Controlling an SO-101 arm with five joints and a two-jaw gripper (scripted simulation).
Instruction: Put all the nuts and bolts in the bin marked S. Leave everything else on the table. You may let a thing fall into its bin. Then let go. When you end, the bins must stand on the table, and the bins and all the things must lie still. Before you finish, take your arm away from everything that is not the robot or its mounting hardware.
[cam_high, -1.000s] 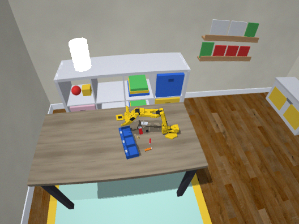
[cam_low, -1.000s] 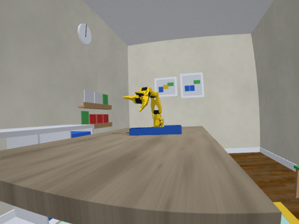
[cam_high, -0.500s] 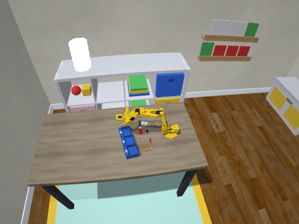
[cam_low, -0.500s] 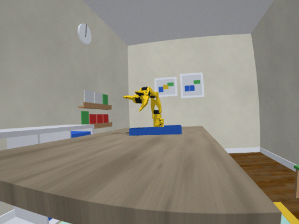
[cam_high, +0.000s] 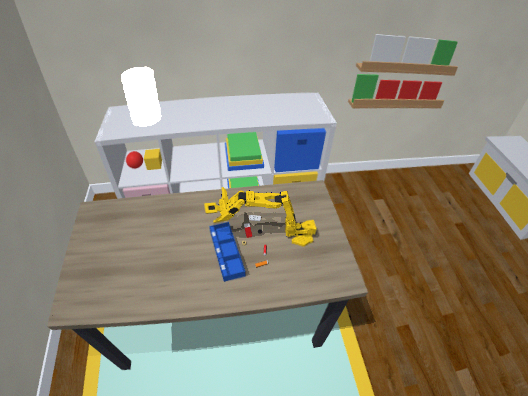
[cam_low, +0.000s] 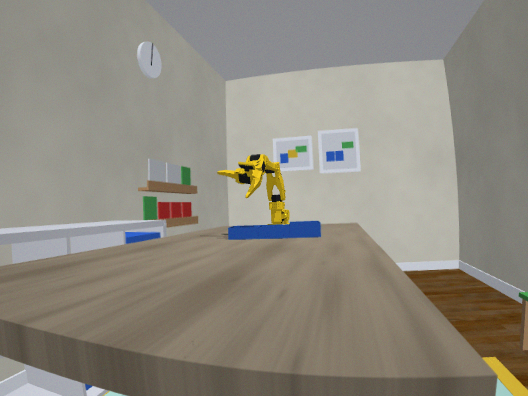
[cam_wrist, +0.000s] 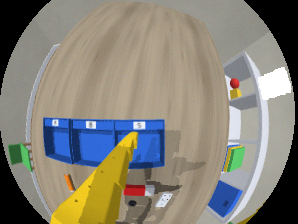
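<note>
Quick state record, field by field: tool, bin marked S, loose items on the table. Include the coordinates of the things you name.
tool: open (cam_high: 216, 212) (cam_low: 235, 182), raised above the table
bin marked S: blue (cam_high: 221, 232) (cam_wrist: 151, 162), end compartment of three, standing on the table
red-and-white item: on the table (cam_high: 248, 231) (cam_wrist: 135, 190), outside the bins
orange item: on the table (cam_high: 261, 264) (cam_wrist: 69, 182), outside the bins
small ring-like item: on the table (cam_high: 244, 242), kind uncertain
bin S contents: cannot tell fully; yellow finger blocks part

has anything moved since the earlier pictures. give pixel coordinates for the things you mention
Nothing visibly changed. The arm (cam_high: 260, 199) (cam_low: 276, 187) is in the same pose, and the gripper (cam_high: 212, 214) (cam_low: 232, 184) stays open, up off the table (cam_high: 125, 270) (cam_low: 250, 310) (cam_wrist: 125, 65). The blue bins (cam_high: 216, 252) (cam_low: 274, 231) and the orange thing (cam_high: 262, 264) (cam_wrist: 69, 182) stayed put.
</note>
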